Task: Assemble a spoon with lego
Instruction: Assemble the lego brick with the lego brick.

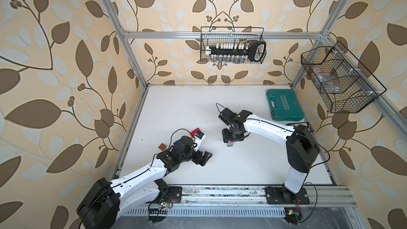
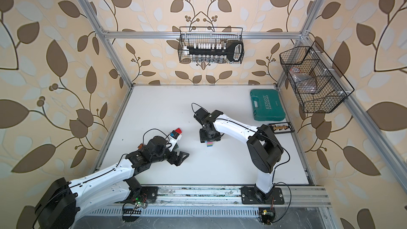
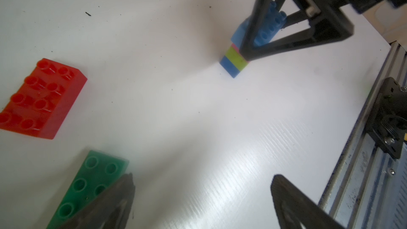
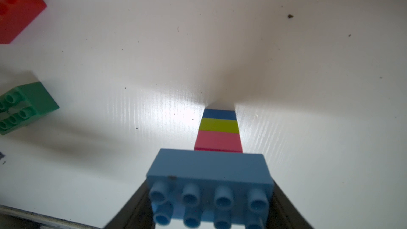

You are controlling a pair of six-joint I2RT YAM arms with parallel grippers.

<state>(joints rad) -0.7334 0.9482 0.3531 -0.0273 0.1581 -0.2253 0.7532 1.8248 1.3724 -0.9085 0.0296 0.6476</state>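
Right wrist view: the right fingers [image 4: 132, 212] were clenched on the half-built spoon [image 4: 218, 137], flanking its light-blue brick [image 4: 209, 168]. The spoon stood upright on the white worktop [image 4: 308, 84], with dark blue at the bottom, then lime, pink and light blue. In both top views the spoon [image 1: 230, 144] stood mid-worktop. Only its lower bands showed beneath the right wrist, which hid the grip.

The left fingers [image 3: 110, 208] were spread wide, released and grasping nothing. They sat low beside a green brick [image 3: 88, 186], and one finger covered that brick's near end. A red brick [image 3: 41, 98] lay near the green one without touching it, cut off by the frame edge.

In a top view the left arm hid the green brick and part of the red one. An orange brick [image 1: 162, 146] lay just beside that arm. A teal case [image 1: 284, 105] lay at the far right, well apart. Behind the right arm sat a small black tray [image 2: 281, 127], its contents too small to make out.
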